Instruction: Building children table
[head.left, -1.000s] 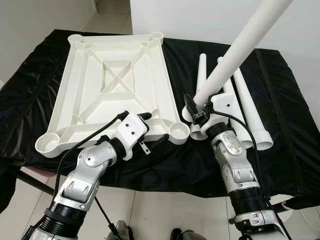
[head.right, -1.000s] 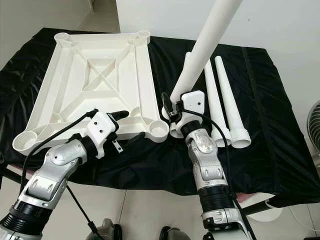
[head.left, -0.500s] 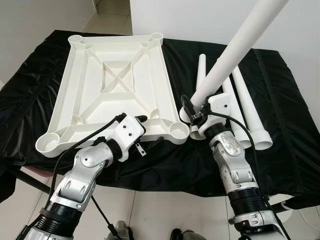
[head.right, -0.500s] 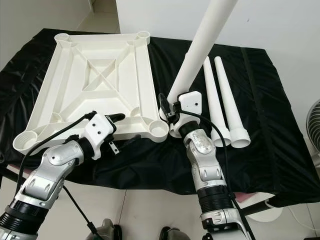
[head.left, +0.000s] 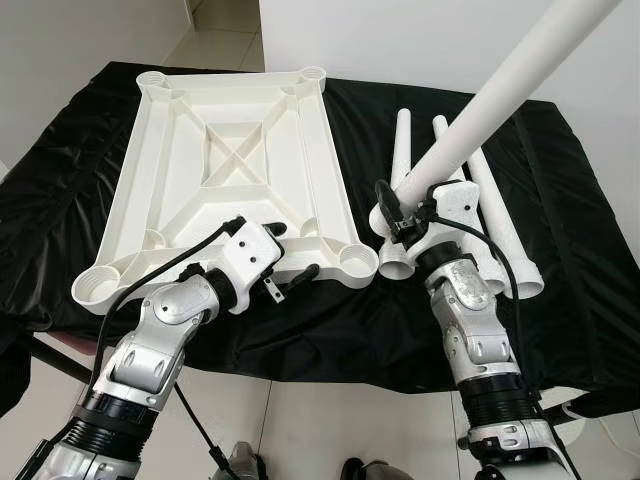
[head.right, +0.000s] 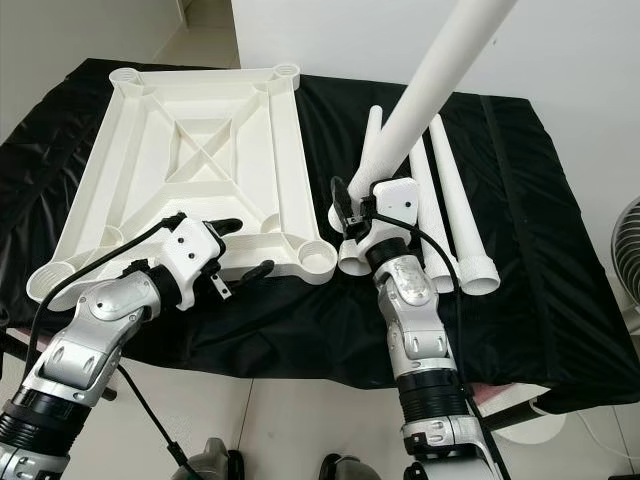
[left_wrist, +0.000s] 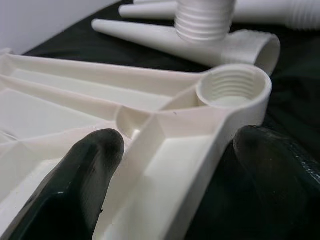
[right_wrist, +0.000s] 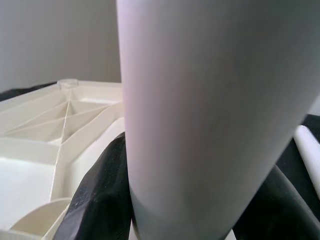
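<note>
The white tabletop (head.left: 230, 170) lies upside down on the black cloth, with a threaded socket (head.left: 358, 262) at its near right corner. My left gripper (head.left: 290, 252) is open and straddles the near rim just left of that socket (left_wrist: 232, 87). My right gripper (head.left: 396, 212) is shut on a long white table leg (head.left: 500, 85), which tilts up toward the far right. The leg's threaded end (left_wrist: 205, 20) hangs a little beyond and above the socket. Black fingers (right_wrist: 100, 195) press both sides of the leg (right_wrist: 200, 100).
Three more white legs (head.left: 500, 215) lie side by side on the cloth right of the tabletop, wide ends toward me. The cloth-covered table's near edge (head.left: 330, 370) is just below my wrists. A fan (head.right: 630, 250) stands at the far right.
My right gripper has lifted slightly and moved right, and the leg now leans further right. My left gripper has slid a little left along the near rim.
</note>
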